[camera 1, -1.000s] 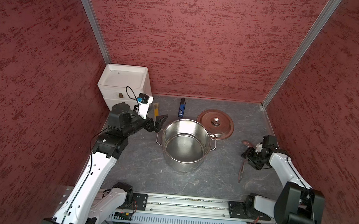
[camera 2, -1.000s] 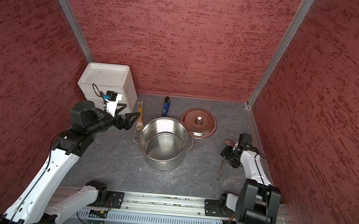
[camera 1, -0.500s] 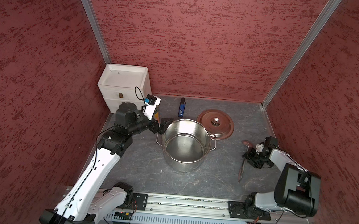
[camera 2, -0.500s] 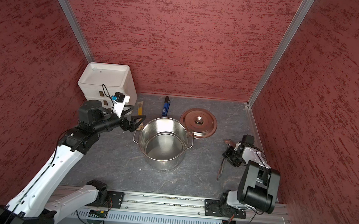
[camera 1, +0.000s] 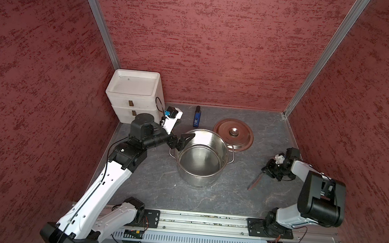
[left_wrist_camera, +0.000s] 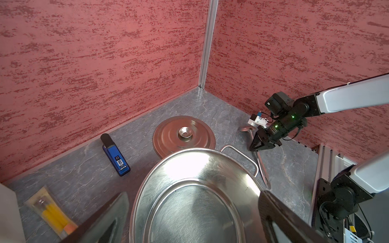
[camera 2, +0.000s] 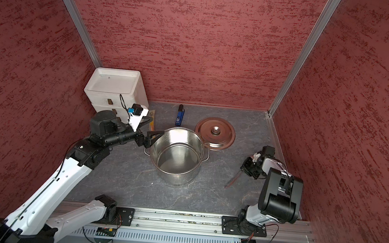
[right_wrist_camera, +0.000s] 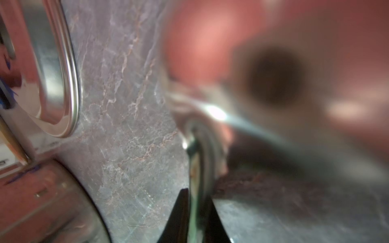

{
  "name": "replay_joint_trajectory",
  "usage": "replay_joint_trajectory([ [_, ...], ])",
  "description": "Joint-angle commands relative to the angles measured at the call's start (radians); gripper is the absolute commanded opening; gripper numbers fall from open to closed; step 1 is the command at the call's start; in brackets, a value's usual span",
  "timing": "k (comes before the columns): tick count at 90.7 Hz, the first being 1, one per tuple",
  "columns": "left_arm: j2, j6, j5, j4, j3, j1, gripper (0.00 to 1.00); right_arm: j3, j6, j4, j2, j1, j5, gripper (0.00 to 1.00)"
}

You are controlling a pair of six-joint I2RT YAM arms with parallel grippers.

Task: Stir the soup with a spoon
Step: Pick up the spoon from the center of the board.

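Right wrist view: right tool (right_wrist_camera: 196,195) clamped on the spoon (right_wrist_camera: 197,147), presumably to lift it; left tool (camera 1: 184,142) spread apart at the pot (camera 1: 198,181), likely to steady it.

"50" on the blue gadget (left_wrist_camera: 116,157)

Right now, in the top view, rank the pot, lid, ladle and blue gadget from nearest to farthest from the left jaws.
1. Pot: centre, right alongside.
2. Blue gadget: at the back.
3. Lid: back, right of pot.
4. Ladle: far right.

Top views look steeply down; left wrist view closely overlooks the pot (left_wrist_camera: 189,172).
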Motion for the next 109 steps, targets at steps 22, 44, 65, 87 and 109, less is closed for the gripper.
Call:
replay_joint_trajectory([
  [22, 0.004, 0.105, 0.011, 0.075, 0.02, -0.086, 0.99, 0.04, 0.008, -0.087, -0.169, -0.004, -0.007, 0.0],
  [44, 0.02, 0.384, -0.026, 0.046, 0.026, -0.212, 0.94, 0.291, 0.087, -0.289, -0.328, 0.001, -0.231, 0.0],
  [65, 0.03, 0.791, -0.168, 0.046, 0.01, -0.375, 0.92, 0.564, 0.269, -0.27, -0.238, 0.234, -0.623, 0.0],
  [87, 0.004, 1.084, -0.293, 0.212, -0.094, -0.534, 0.89, 0.71, 0.545, -0.116, -0.168, 0.506, -0.715, 0.0],
  [109, 0.008, 1.217, -0.382, 0.469, -0.187, -0.703, 0.78, 0.831, 0.63, -0.114, -0.084, 0.663, -0.785, 0.0],
])
